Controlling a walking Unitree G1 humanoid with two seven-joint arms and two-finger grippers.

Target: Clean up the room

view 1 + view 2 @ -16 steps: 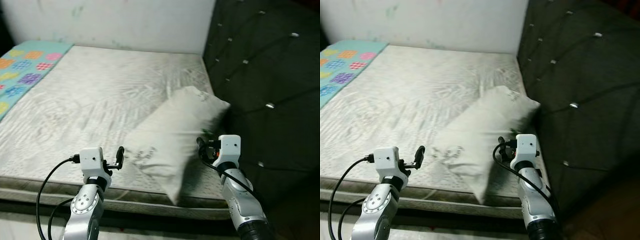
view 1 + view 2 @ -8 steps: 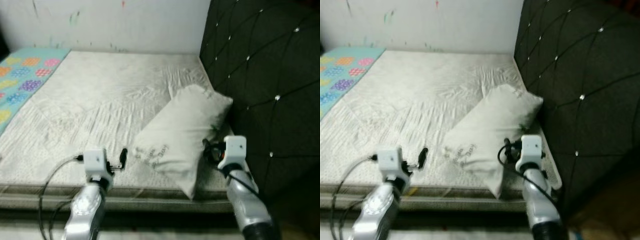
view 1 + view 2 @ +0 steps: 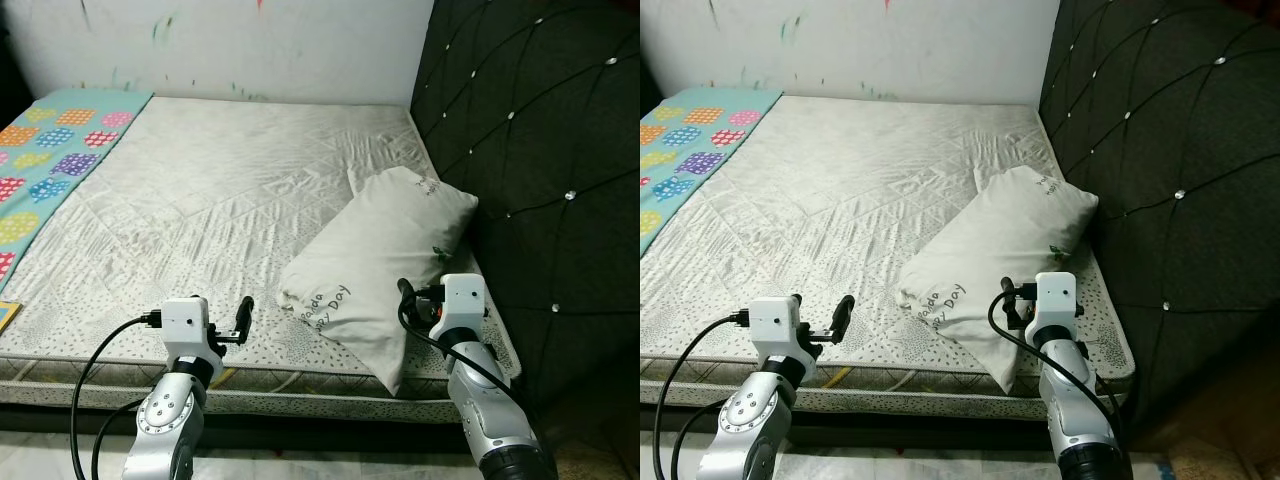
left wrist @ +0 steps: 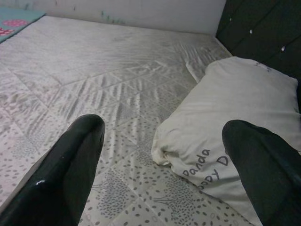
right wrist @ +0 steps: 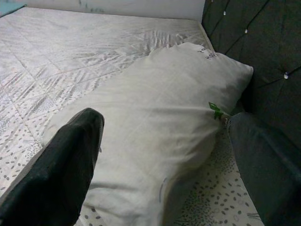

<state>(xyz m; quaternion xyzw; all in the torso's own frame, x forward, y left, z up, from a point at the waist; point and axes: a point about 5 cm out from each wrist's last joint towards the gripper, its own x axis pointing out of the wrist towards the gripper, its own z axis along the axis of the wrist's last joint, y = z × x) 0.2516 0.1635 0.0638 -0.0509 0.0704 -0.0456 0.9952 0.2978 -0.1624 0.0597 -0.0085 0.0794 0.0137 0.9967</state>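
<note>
Pillow askew at the bed's near corner, both hands poised with fingers apart.

The pillow (image 3: 378, 260) lies slanted on the mattress (image 3: 200, 190), its far end at 1 o'clock near the dark headboard (image 3: 540, 170), its near corner at the bed edge. The right hand (image 5: 160, 141) straddles it; the left hand (image 4: 160, 141) hovers at 8 o'clock, apart from it. Likely risks: a one-sided pinch drags the soft pillow off the edge, or rucks the sheet.

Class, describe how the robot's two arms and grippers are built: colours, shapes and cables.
Both arms are silver metal with rounded joints. Each ends in a white boxy block carrying the left gripper and right gripper, with long black fingers. Black cables loop beside each arm.
</note>
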